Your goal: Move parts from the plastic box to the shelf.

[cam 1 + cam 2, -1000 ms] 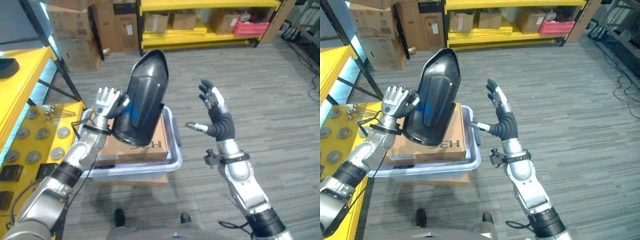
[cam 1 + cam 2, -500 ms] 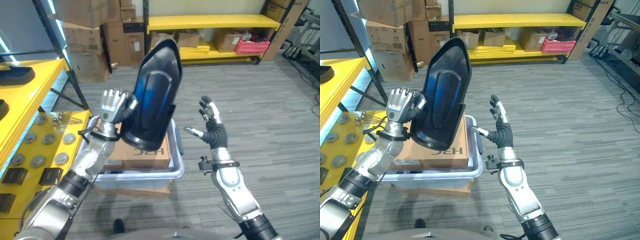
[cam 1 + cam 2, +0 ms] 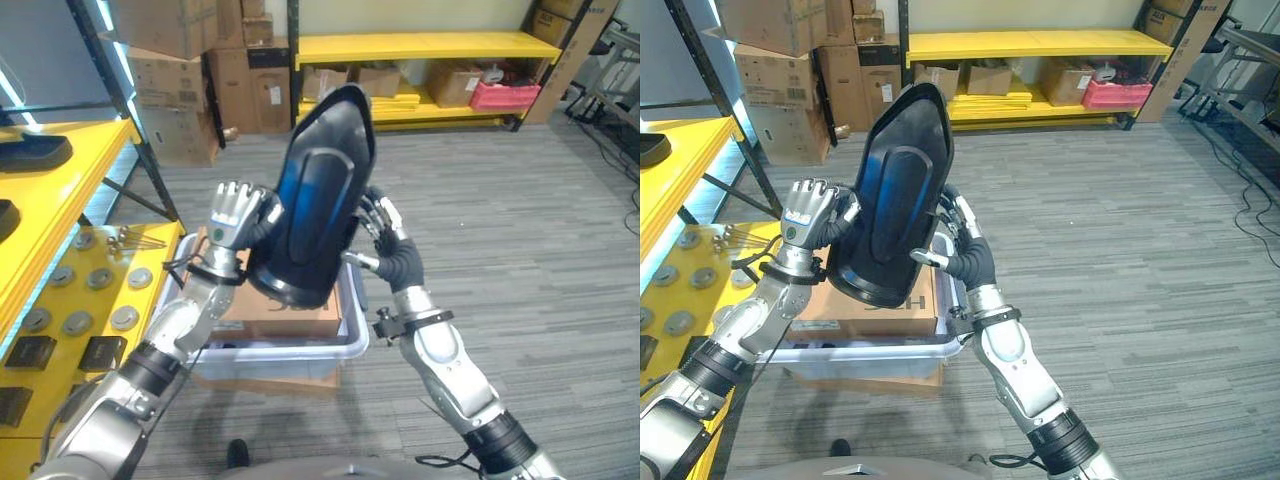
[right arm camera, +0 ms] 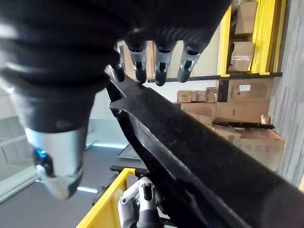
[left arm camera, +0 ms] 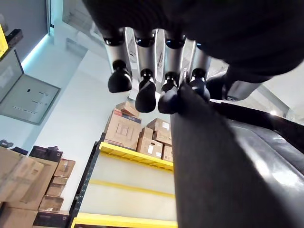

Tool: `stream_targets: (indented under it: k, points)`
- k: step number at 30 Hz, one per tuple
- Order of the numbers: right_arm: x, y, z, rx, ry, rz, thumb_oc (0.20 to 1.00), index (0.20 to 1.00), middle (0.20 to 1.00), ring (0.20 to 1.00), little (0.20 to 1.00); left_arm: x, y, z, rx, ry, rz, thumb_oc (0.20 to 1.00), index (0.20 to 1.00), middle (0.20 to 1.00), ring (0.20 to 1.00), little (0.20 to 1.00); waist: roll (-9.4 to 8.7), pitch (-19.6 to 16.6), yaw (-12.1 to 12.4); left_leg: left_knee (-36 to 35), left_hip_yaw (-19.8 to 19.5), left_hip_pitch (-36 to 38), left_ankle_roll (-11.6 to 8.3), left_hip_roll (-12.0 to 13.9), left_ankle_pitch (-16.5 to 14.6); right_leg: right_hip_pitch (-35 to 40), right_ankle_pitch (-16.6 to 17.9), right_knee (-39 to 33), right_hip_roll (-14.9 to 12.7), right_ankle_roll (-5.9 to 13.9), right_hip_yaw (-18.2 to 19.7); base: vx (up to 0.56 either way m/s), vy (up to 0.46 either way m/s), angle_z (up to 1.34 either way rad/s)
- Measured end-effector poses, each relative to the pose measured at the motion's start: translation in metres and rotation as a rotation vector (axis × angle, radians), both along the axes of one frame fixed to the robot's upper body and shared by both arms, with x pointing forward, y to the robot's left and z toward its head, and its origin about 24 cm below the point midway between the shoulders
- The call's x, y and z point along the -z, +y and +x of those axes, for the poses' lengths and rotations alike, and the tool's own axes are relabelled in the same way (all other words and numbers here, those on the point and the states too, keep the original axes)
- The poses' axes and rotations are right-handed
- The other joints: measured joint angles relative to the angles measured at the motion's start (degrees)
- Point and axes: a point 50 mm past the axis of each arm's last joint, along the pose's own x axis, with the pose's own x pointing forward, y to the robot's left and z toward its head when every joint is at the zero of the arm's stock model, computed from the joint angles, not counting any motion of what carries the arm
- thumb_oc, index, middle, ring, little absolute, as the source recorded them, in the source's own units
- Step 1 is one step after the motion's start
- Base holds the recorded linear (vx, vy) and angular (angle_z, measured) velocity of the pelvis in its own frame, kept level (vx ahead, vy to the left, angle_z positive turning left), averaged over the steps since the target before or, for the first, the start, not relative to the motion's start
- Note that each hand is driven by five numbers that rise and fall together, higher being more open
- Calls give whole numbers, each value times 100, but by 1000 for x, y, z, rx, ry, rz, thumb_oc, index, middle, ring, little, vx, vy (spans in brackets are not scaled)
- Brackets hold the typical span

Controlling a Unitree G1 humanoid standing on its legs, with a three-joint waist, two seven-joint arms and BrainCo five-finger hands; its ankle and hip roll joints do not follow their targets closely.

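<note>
The left hand (image 3: 232,210) has its fingers curled round one edge of a large black moulded part (image 3: 315,200), holding it upright in the air. The right hand (image 3: 960,245) sits against the part's opposite edge with straight, relaxed fingers, its thumb reaching toward the rim. Just below both hands is the clear plastic box (image 3: 352,305), with a cardboard carton (image 3: 285,315) lying in it. Beyond the left hand, on its outer side, stands the yellow shelf (image 3: 60,215).
</note>
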Motion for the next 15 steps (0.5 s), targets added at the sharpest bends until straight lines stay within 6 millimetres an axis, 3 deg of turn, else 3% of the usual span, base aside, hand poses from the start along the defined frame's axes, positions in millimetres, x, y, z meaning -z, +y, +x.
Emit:
stream_targets:
  k: [4, 5, 9, 13, 15]
  points:
    - [0, 0, 0, -1, 6, 10, 1000, 1000, 1000, 1000, 1000, -1, -1, 0, 3, -3, -14, 200, 200, 200, 200, 200, -5, -3, 4, 0, 0, 0, 0, 0, 0, 2, 0, 1, 0, 0, 0, 0, 0, 0]
    - [1, 0, 1, 3, 9, 11, 200, 200, 200, 200, 200, -5, -3, -2, 12, -18, -23, 200, 200, 200, 200, 200, -11, -8, 11, 1, -1, 0, 0, 0, 0, 3, 0, 2, 1, 0, -2, 0, 0, 0]
    - [1, -7, 6, 27, 46, 83, 200, 200, 200, 200, 200, -27, -10, -15, 78, -95, -108, 200, 200, 200, 200, 200, -21, -15, 82, 2, -24, 6, -1, -3, 1, 8, 0, 13, 4, 1, -24, -4, -4, 2]
    - [8, -8, 9, 44, 100, 82, 200, 200, 200, 200, 200, -30, -14, -18, 129, -93, -168, 200, 200, 200, 200, 200, -38, -39, 143, 1, -117, 6, 2, -6, 4, 72, -22, -1, 14, -4, -138, -9, -8, 12]
    - [23, -9, 12, 54, 169, 48, 200, 200, 200, 200, 200, -41, -22, -28, 211, -138, -236, 200, 200, 200, 200, 200, -52, -48, 213, 0, -133, -1, 5, -11, 6, 78, -27, -2, 16, -3, -142, -6, -3, 3]
